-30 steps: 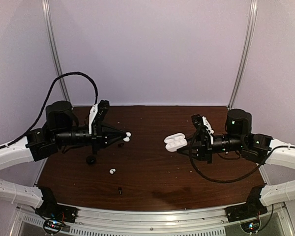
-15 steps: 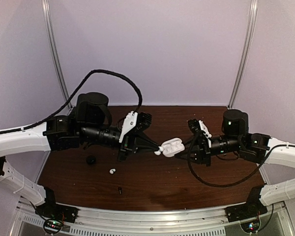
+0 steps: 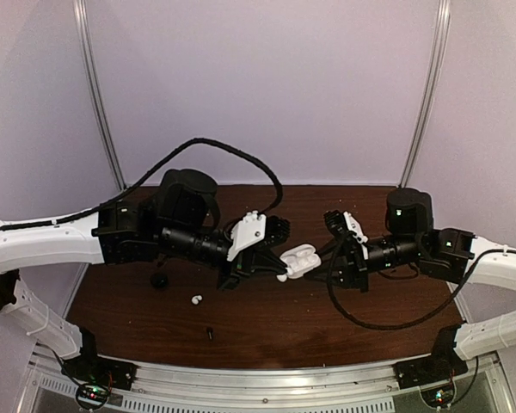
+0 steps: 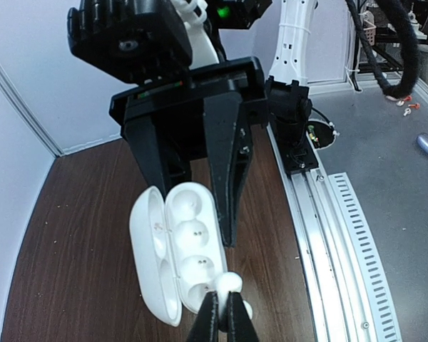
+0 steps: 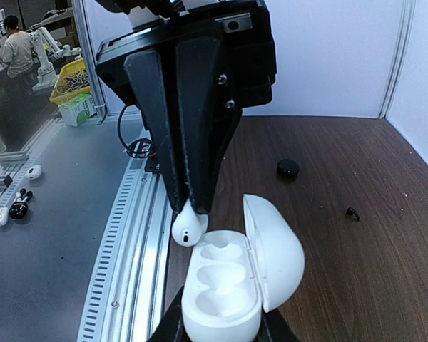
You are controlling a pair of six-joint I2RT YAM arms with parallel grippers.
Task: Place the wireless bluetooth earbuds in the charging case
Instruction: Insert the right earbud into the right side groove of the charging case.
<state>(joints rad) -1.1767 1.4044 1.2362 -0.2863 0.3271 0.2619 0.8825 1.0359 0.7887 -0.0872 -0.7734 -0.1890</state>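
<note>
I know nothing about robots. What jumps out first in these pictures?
Mid-air over the table, the right gripper holds an open white charging case, and the left gripper pinches a tiny white earbud at its rim. A second earbud lies on the table, front left.

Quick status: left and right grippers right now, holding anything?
Left gripper: closed, holding an earbud in its fingers.
Right gripper: closed, holding the open charging case.

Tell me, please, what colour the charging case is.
The case is white; best in right wrist view.
</note>
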